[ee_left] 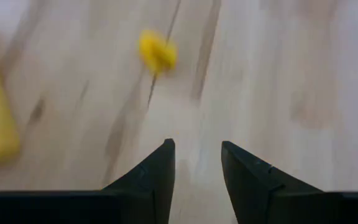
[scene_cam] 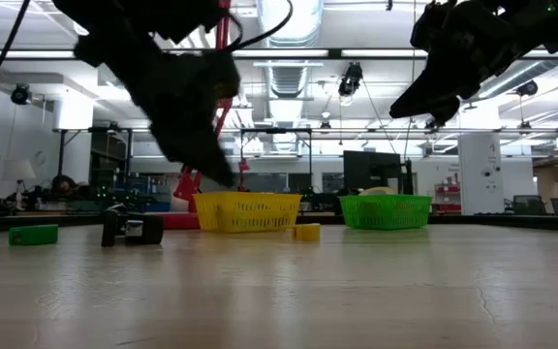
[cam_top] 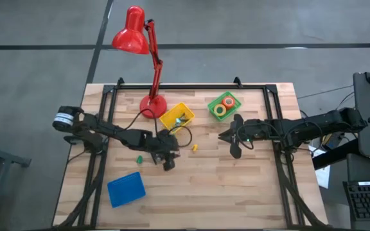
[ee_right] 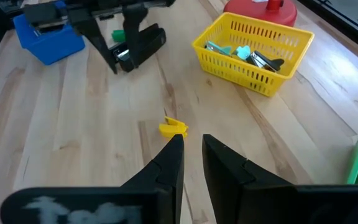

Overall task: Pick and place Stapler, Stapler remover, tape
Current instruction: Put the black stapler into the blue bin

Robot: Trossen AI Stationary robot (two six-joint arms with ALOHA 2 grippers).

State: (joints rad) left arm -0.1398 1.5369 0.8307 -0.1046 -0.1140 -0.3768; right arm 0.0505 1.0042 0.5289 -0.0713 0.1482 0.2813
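The black stapler (cam_top: 167, 164) lies flat on the table just near-side of my left gripper (cam_top: 170, 151); the low view shows the stapler (scene_cam: 131, 229) on the wood. My left gripper (ee_left: 197, 149) is open, off the table, and holds nothing. A small yellow piece (cam_top: 194, 147) lies between the two grippers. My right gripper (ee_right: 192, 144) is open by a narrow gap, empty, and hovers just right of the yellow piece (ee_right: 173, 128). Tape rolls (cam_top: 225, 104) lie in the green basket (cam_top: 212, 101). A small green piece (cam_top: 139, 158) lies left of the stapler.
A yellow basket (cam_top: 177, 117) with small office items stands behind my left gripper, beside the red desk lamp's base (cam_top: 151, 106). A blue tray (cam_top: 126, 189) sits near the table's near left corner. Bare wood stretches along the near edge and the right side.
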